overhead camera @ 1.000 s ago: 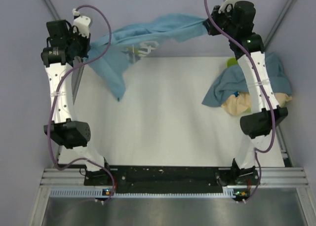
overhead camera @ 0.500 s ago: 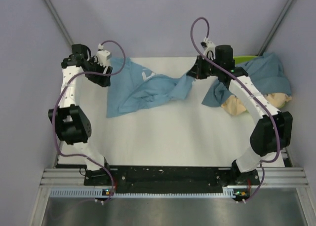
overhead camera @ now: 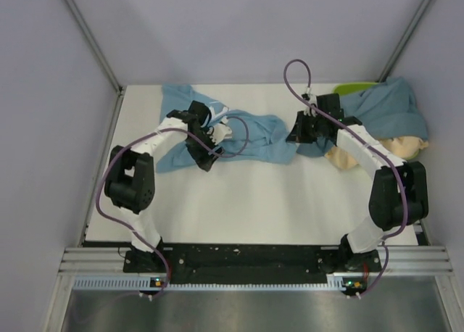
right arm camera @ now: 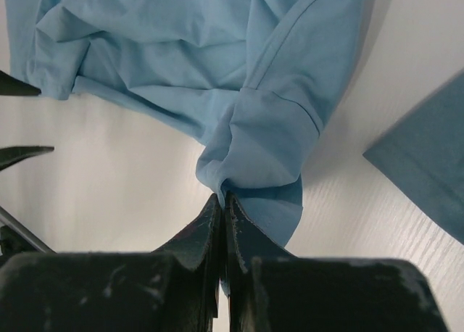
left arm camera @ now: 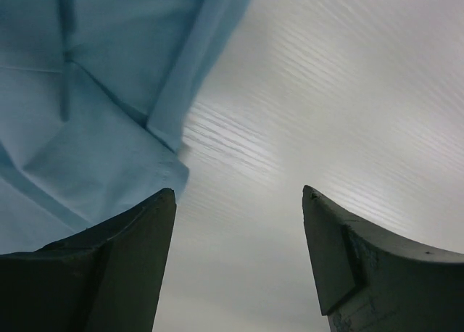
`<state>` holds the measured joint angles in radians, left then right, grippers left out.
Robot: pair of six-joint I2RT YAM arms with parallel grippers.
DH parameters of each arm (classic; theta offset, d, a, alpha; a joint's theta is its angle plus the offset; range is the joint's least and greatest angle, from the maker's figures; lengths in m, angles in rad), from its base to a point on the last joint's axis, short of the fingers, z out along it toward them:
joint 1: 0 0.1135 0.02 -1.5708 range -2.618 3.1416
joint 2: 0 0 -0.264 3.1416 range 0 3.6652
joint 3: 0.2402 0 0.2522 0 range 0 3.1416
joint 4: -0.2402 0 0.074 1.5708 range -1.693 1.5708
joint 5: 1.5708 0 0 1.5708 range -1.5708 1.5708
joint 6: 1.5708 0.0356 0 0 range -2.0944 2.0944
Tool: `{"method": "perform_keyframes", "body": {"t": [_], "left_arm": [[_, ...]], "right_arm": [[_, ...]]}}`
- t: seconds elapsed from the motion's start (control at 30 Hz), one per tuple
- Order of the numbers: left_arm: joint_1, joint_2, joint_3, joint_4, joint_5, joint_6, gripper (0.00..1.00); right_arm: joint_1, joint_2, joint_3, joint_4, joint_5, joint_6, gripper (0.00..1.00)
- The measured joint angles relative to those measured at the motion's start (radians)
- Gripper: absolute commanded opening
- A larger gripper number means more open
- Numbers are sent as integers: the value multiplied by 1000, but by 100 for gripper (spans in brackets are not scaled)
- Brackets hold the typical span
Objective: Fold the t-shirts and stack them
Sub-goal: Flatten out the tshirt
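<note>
Both arms have come down from the raised stretch of a second ago. The sky-blue shirt (overhead camera: 254, 136), then hung between them over the far edge, now lies rumpled on the table (overhead camera: 239, 201) at its far middle.

Left gripper (overhead camera: 204, 156): released. It was clenched on the cloth a second ago. Its jaws now stand wide apart over bare table top at the shirt's near left edge. The left wrist view shows a hemmed corner just beside the left finger (left arm camera: 109, 274); contact cannot be told.

Right gripper (overhead camera: 297, 133): clenched on the shirt's right end. The right wrist view shows a hemmed sleeve fold pinched between the closed fingertips (right arm camera: 210, 223).

Slate shirt (overhead camera: 391, 111): heaped at the far right, unmoved, lying partly over the beige shirt (overhead camera: 348, 156). Its near corner lies close to the right gripper but apart from the sky-blue shirt. Tray (overhead camera: 355, 88): a green edge shows behind the heap.
</note>
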<state>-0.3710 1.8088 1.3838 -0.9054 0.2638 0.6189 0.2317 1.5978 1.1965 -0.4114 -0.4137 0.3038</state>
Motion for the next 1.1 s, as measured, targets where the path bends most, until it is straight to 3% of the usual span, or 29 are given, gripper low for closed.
{"method": "perform_keyframes", "body": {"t": [0.2,0.23,0.27,0.3,0.57,0.63,0.7,0.97,1.1], "left_arm": [[44,106,92,90,-82,-45,68],[48,112,92,93,-88,-45,61],[50,141,98,90,-109,-47,45],[50,144,98,90,-111,-48,42],[59,205,114,53,-140,-50,39],[69,205,122,49,-151,-50,25],[80,205,126,45,-158,-50,0],[106,199,152,-5,-166,-51,0],[131,154,252,-62,-177,-53,0]], "right_arm": [[0,0,-3,-4,18,-8,0],[0,0,-4,-5,22,-12,0],[0,0,-5,-9,32,-16,0],[0,0,-5,-9,32,-16,0],[0,0,-6,-11,50,-25,0],[0,-2,-5,-13,53,-31,0],[0,-6,-6,-17,55,-35,0],[0,-43,-6,-30,78,-53,0],[0,-51,-6,-53,79,-65,0]]}}
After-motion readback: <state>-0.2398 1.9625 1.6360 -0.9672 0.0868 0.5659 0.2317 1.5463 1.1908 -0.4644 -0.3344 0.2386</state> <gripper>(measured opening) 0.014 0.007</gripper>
